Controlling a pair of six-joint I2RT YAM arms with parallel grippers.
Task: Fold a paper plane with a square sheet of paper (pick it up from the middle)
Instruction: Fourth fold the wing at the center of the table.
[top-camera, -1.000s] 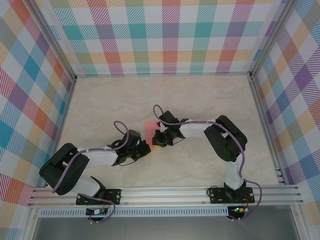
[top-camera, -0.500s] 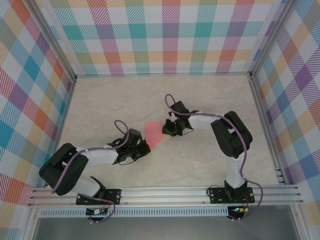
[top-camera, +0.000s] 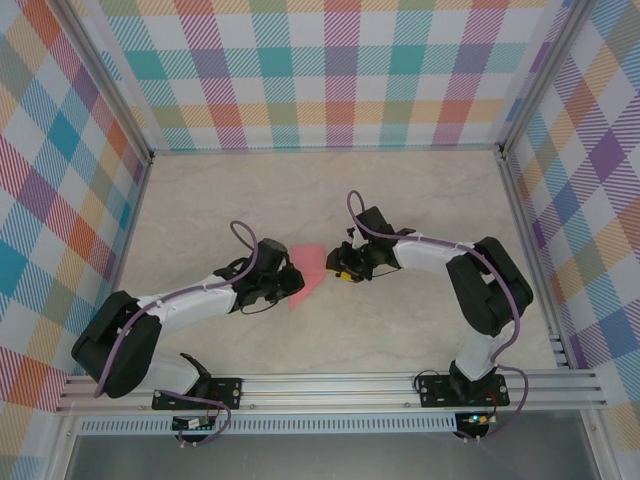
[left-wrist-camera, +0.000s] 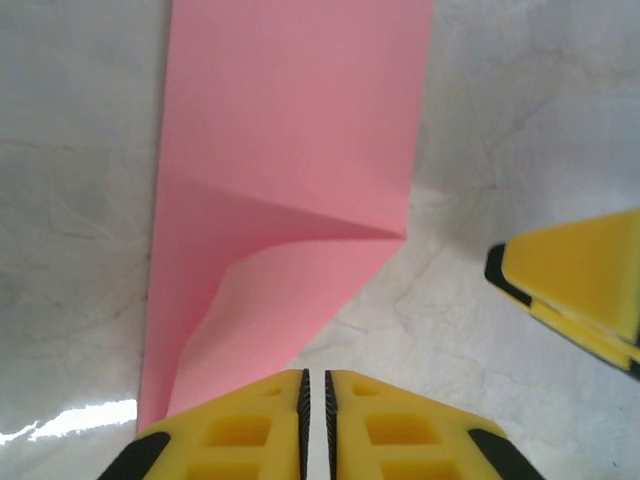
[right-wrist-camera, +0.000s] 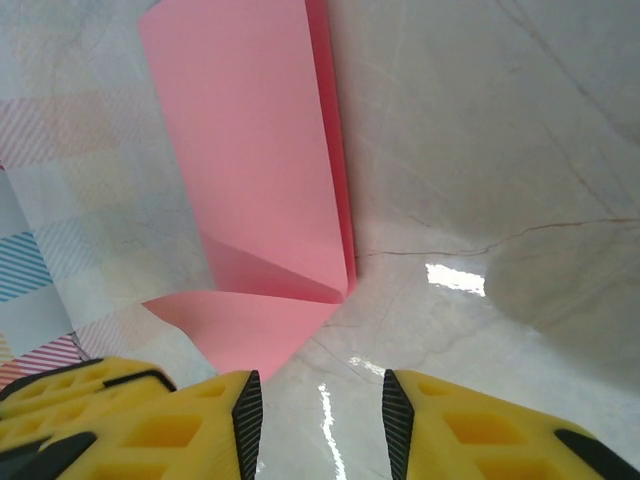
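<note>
between left claw (left-wrist-camera: 314, 400) and right claw (right-wrist-camera: 320, 410) lies creased paper (top-camera: 308, 265).

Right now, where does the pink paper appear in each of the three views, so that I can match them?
Top external: the pink paper lies near the picture's middle.
Left wrist: upper centre-left, running down toward the bottom edge.
Right wrist: left of centre, from the top edge downward.
Shared landmark: the marbled table beneath it.
</note>
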